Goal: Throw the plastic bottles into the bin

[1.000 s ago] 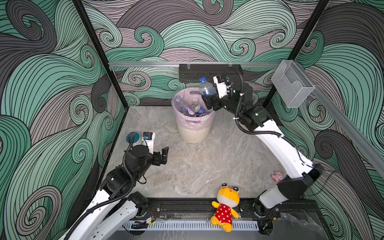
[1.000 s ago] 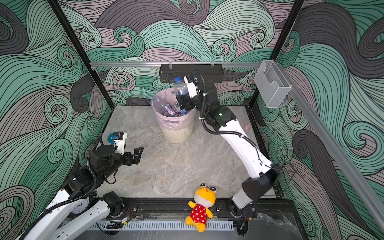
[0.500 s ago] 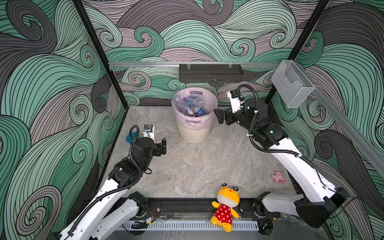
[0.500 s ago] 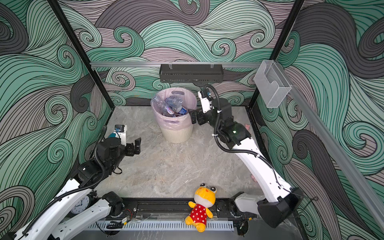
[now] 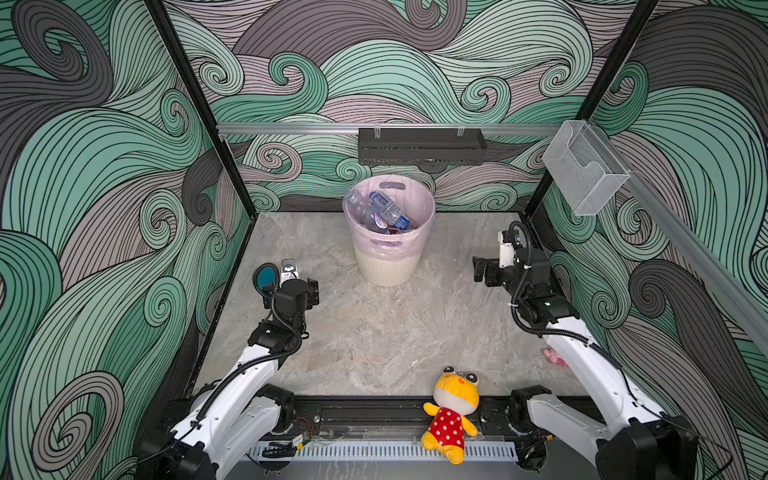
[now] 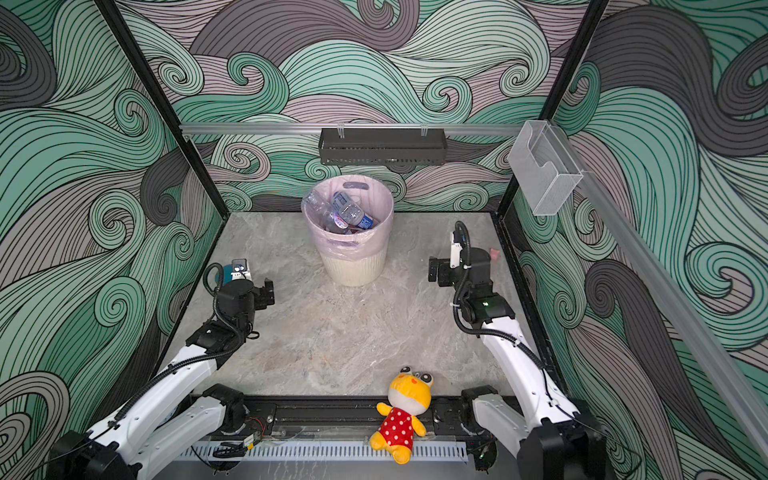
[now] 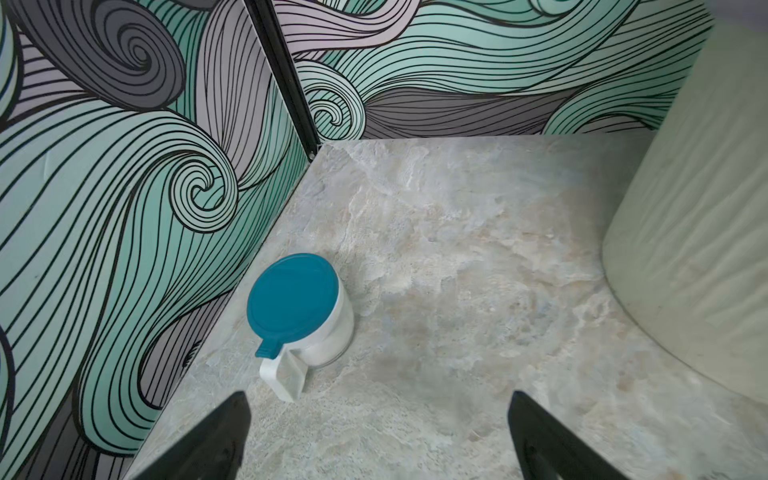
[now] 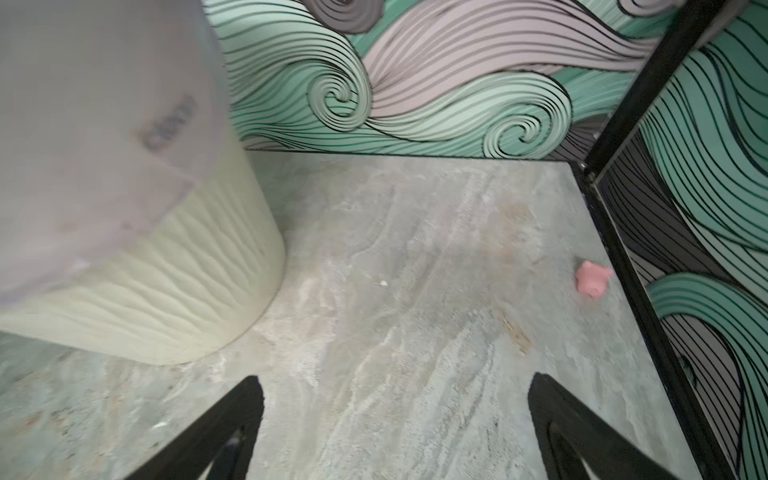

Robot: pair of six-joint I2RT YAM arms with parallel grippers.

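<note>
Since a second ago, the right gripper [image 5: 481, 271] has left the bin [image 5: 388, 266] and drawn back to the right edge of the table [image 5: 374, 340], and it no longer carries the bottle it held then. The left gripper [image 5: 314, 291] has shifted slightly toward the back along the left edge. Both pincers are released and empty. In the right wrist view the black fingers [image 8: 232, 428] stand wide apart with only bare table between them, and the left wrist view shows the same of the left fingers [image 7: 216, 436]. The bin stands upright at the middle of the table's far edge, close to the back wall, with its pink liner [image 5: 390, 241] folded over the rim. The bottles [image 5: 380, 214], clear with blue labels, lie piled inside it, the top ones slanting against the left inner wall. No bottle lies on the table in either top view. A white cup [image 7: 299, 316] with a teal lid stands upright against the left edge, just beside the wall and near the left gripper, handle toward the camera. A small pink toy [image 8: 592, 280] lies by the right edge, well apart from the bin. A yellow plush [image 5: 453, 411] in a red dotted dress sits on the front rail, right of middle. Both arms reach in from the front corners.
</note>
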